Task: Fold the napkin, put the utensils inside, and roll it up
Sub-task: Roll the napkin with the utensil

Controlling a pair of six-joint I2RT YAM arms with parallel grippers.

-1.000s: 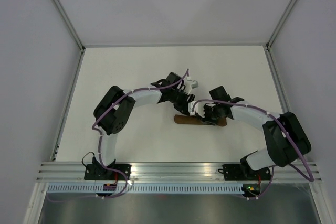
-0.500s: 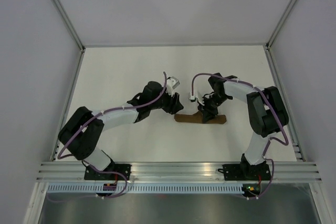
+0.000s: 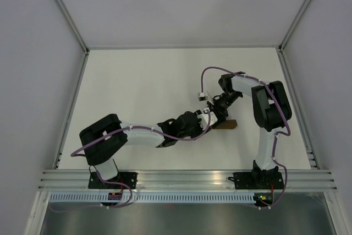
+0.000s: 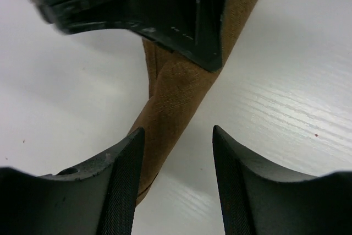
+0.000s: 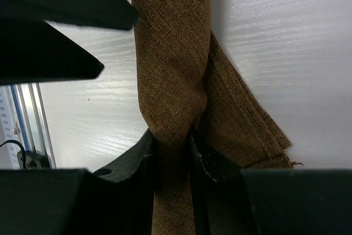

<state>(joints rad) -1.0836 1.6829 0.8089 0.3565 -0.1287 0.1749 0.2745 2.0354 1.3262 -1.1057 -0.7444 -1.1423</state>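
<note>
Your napkin [image 3: 226, 124] lies right of the bench's [image 3: 137, 81] centre, about midway between near and far. It is rolled into a narrow brown bundle. From above you see only its right end, because both wrists cover the rest.

Your left arm [image 3: 143, 135] stretches low across the bench from its base to the left end of the roll. On the left wrist camera, its jaws stand apart with part of the napkin and some bare bench between them. The napkin [image 4: 176, 97] runs down from the far side and slips under one of the fingers [image 4: 124, 185]. You cannot tell whether that finger touches the cloth, and nothing is gripped there.

Your right arm [image 3: 264, 108] bends back from the far right and comes down on the roll from the far side. On the right wrist camera, its jaws are pinched onto the napkin [image 5: 170, 53]. Both fingers [image 5: 137, 160] press into the weave and squeeze the bundle narrow at that spot. A loose hemmed flap fans out beside the roll on one side, lying flat on the bench. The dark tips of the left jaws show close by on the other side.
</note>
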